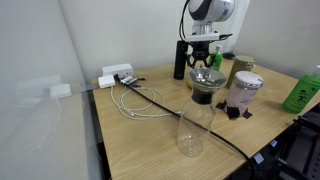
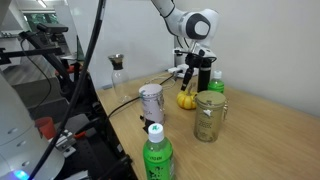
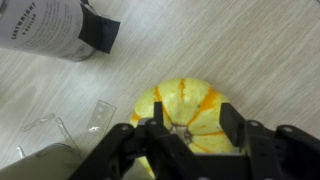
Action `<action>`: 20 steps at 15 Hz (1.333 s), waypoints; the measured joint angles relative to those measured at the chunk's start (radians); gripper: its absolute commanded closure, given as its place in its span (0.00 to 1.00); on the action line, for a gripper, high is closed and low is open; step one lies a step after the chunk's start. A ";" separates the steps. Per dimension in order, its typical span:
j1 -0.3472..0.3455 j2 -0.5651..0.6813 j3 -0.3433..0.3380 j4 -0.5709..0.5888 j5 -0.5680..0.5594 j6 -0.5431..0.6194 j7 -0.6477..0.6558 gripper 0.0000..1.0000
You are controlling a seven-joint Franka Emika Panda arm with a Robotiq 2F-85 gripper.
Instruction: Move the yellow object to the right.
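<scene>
The yellow object (image 3: pixel 186 98) is a small ribbed yellow-orange pumpkin shape sitting on the wooden table. It fills the middle of the wrist view and also shows in both exterior views (image 2: pixel 186 99). My gripper (image 3: pixel 191 120) is open and hangs straight over it, one finger on each side of its stem. The fingers do not visibly touch it. In both exterior views the gripper (image 2: pixel 199 72) (image 1: pixel 203 57) points down just above the table. In the exterior view with the power strip I can make out only a small part of the yellow object.
Close by stand a tan canister (image 2: pixel 209 118), a labelled can (image 2: pixel 151 103), a green bottle (image 2: pixel 214 81) behind and another (image 2: pixel 156 155) at the front. A clear glass bottle (image 1: pixel 195 122), a power strip (image 1: pixel 117 75) and a black cable (image 1: pixel 150 98) lie farther along the table (image 1: pixel 140 140).
</scene>
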 measured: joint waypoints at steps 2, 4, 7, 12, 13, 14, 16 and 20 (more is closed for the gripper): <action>0.006 -0.006 0.000 -0.001 -0.004 0.024 0.013 0.00; 0.016 -0.027 0.000 -0.011 -0.006 0.040 0.019 0.00; 0.037 -0.081 0.000 -0.048 -0.013 0.058 0.020 0.00; 0.084 -0.198 0.005 -0.165 -0.040 0.125 0.020 0.00; 0.092 -0.222 0.008 -0.194 -0.046 0.143 0.020 0.00; 0.100 -0.248 0.012 -0.227 -0.052 0.165 0.020 0.00; 0.112 -0.300 0.025 -0.298 -0.055 0.203 0.020 0.00; 0.116 -0.344 0.031 -0.361 -0.055 0.239 0.020 0.00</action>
